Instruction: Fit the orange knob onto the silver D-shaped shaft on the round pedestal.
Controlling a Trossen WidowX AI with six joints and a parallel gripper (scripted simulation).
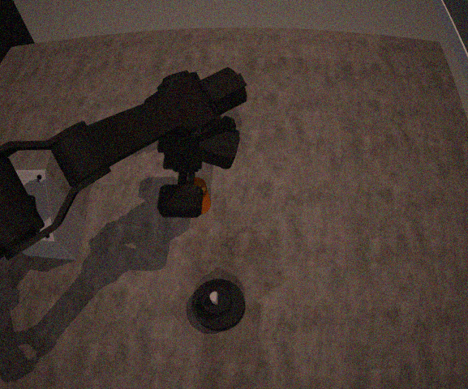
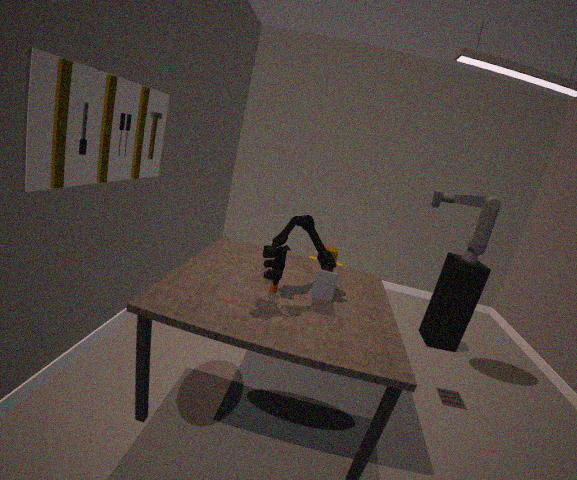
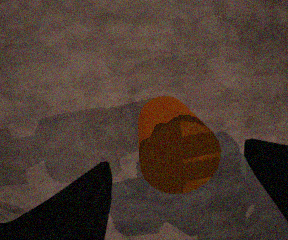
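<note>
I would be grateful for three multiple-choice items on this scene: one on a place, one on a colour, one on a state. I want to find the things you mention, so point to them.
1. Where is the round pedestal (image 1: 230, 311)?
A) Under the gripper (image 1: 184, 201) (image 3: 179, 159)
B) On the table top (image 1: 351, 209) (image 2: 257, 320), away from the gripper
C) On the floor

2. What colour is the knob (image 1: 205, 203) (image 2: 273, 286) (image 3: 164, 112)?
A) Orange
B) Blue
C) White

3. How does the gripper stand?
A) Shut on the knob
B) Shut on nothing
C) Open, a finger on each side of the knob

Key:
1 B: the top view shows it on the table top, apart from the gripper.
2 A: its lit part is orange in the wrist view.
3 C: the wrist view shows gaps between the knob and both fingers.
</note>
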